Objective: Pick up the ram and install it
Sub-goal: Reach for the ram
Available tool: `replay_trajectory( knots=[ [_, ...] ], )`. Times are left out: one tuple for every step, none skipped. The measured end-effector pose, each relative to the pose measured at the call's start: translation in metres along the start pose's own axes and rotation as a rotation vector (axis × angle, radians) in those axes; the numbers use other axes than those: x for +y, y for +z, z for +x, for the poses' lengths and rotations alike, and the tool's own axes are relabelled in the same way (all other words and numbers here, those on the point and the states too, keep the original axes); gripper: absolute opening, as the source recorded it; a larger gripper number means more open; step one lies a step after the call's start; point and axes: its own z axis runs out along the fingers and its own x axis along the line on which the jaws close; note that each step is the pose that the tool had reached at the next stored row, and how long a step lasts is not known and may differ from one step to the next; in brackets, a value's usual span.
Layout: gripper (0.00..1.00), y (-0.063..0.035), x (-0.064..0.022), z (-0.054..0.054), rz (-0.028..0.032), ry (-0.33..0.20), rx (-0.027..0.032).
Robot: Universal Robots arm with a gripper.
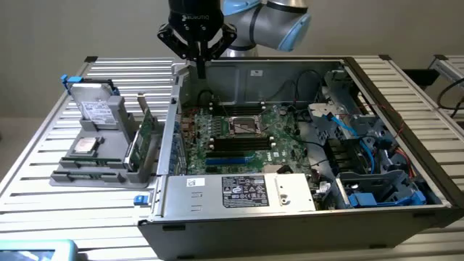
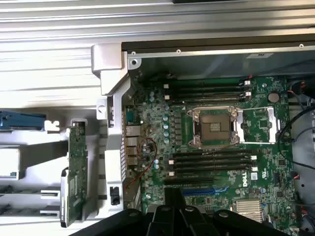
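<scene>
Gripper (image 1: 199, 69) is closed, fingers pinched to a point, nothing in it. It hangs over the case (image 1: 290, 234) at the far corner on the exterior view's left, tips just above the rim. The wrist view looks down past the gripper onto the motherboard (image 2: 162, 123). The black memory slots (image 2: 209, 162) beside the CPU socket look empty.

Ram (image 1: 92, 161) is not picked up. It sits outside the case in the grey holder (image 1: 80, 178) on the surface (image 1: 58, 217), off the case wall on the exterior view's left and toward the case's camera-near end. From the gripper it lies outward from the case and toward the camera.

I read the ram as the thin dark strip standing on edge in the holder's near rail; its chips are too small to make out. Its long axis runs parallel to the case's near wall, the same way as the slots. That is square to the taller green expansion card (image 1: 145, 136), which stands between the ram and the case wall.
</scene>
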Motion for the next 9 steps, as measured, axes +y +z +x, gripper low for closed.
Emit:
replay_trajectory(
  knots=[
    [0.11,0.0000,0.0000,0.0000,0.0000,0.000,0.0000],
    [0.11,0.0000,0.0000,0.0000,0.0000,0.000,0.0000],
    [0.11,0.0000,0.0000,0.0000,0.0000,0.000,0.0000],
    [0.11,0.0000,0.0000,0.0000,0.0000,0.000,0.0000],
    [0.11,0.0000,0.0000,0.0000,0.0000,0.000,0.0000],
    [0.11,0.0000,0.0000,0.0000,0.0000,0.000,0.0000],
    [0.11,0.0000,0.0000,0.0000,0.0000,0.000,0.0000],
    [0.11,0.0000,0.0000,0.0000,0.0000,0.000,0.0000],
    [0.11,0.0000,0.0000,0.0000,0.0001,0.000,0.0000]
  ],
)
